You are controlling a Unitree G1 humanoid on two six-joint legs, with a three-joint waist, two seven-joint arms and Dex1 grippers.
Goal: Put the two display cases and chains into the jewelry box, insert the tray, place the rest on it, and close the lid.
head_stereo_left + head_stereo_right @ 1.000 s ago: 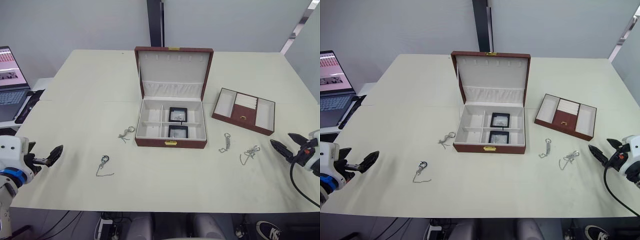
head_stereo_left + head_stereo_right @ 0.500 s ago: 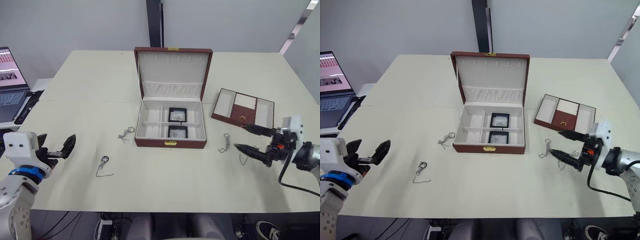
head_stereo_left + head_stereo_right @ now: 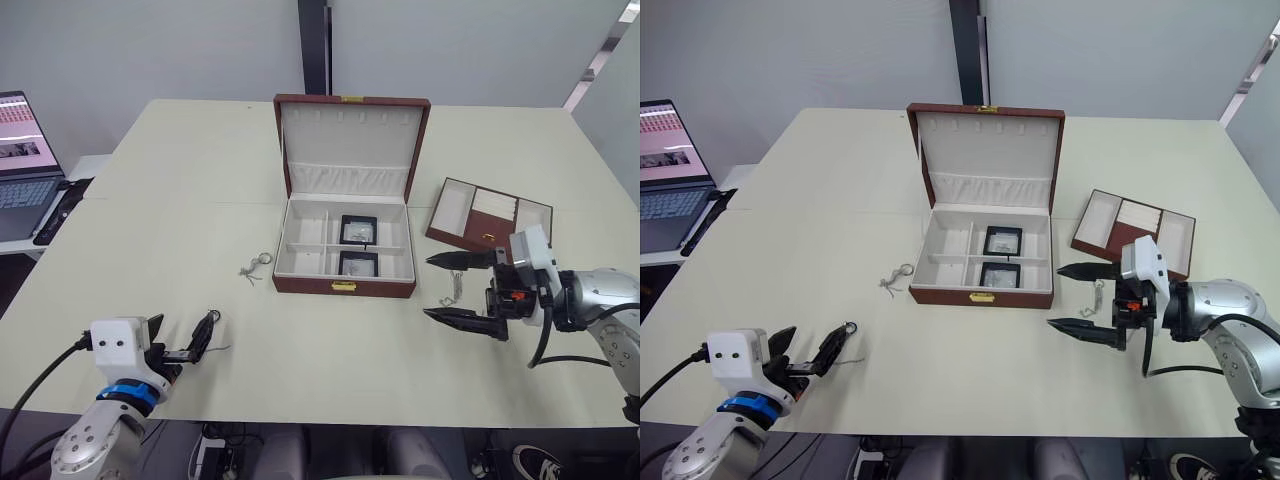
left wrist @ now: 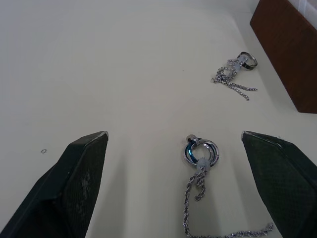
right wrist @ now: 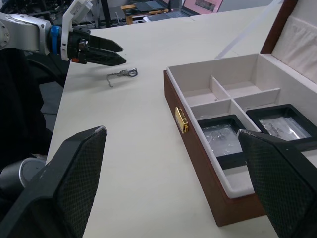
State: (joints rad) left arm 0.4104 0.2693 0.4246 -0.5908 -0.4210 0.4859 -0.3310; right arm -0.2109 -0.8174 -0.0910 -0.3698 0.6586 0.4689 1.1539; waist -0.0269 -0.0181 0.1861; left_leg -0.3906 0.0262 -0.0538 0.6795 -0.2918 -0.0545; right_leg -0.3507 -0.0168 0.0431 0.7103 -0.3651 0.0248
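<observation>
- My left gripper (image 4: 173, 163) hangs low over the table (image 3: 180, 210), fingers spread wide either side of a chain (image 4: 200, 163), so one squeeze should take its ring.
- My right gripper (image 3: 458, 288) is also spread, but held high right of the box (image 3: 345, 285), with no chain between its fingers.
- Both cases (image 3: 357, 228) already lie in the box's right compartments; the lid (image 3: 350, 130) stands open (leaving room above).
- Another chain (image 3: 254, 266) lies near the box's left corner.
- The tray (image 3: 485, 215) waits further right, clear of the box until the chains go in.
</observation>
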